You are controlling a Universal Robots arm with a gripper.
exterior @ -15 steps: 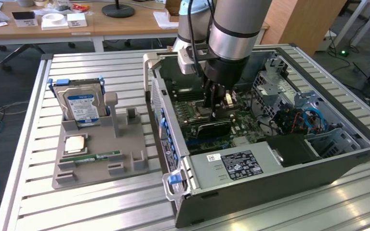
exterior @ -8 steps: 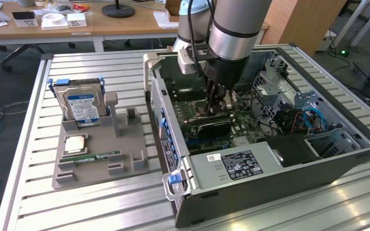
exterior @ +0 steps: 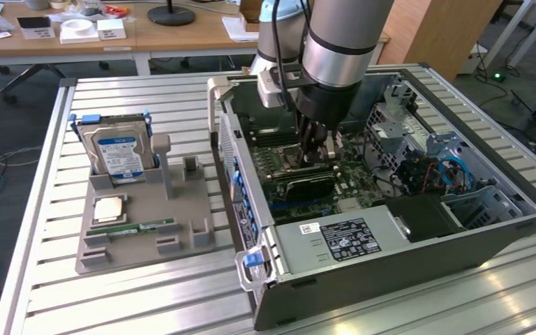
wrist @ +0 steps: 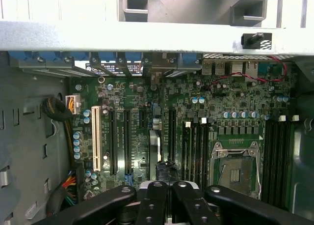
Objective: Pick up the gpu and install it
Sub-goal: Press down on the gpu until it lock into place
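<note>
A: Exterior view first — where did the gripper (exterior: 313, 157) stand?

B: Down inside the open computer case (exterior: 389, 272), over the motherboard (exterior: 361, 178). The gpu (exterior: 307, 185) sat directly beneath it, dark face showing, low among the board's slots. On the holder (exterior: 137, 237) at the exterior view's left were the hard drive (exterior: 119, 153) and the RAM stick (exterior: 142, 227), well apart from the work.

A: Fingers?

B: Hard to judge from there. In the wrist view the gripper (wrist: 169, 200) was drawn narrow, its two black fingers (wrist: 156, 205) nearly meeting, with the gpu (wrist: 164, 167) seen edge-on between them — I judged it pinched by its top edge.

A: Alignment?

B: The card's edge ran parallel to the long black slots (wrist: 171, 126) on the motherboard (wrist: 235, 102). Whether it was fully seated, I could not tell.

A: Notes for doing the step well?

B: Keep the card upright, its edge square over one slot, bracket end toward the case's rear wall (wrist: 157, 38); press straight down, evenly, no rocking.
</note>
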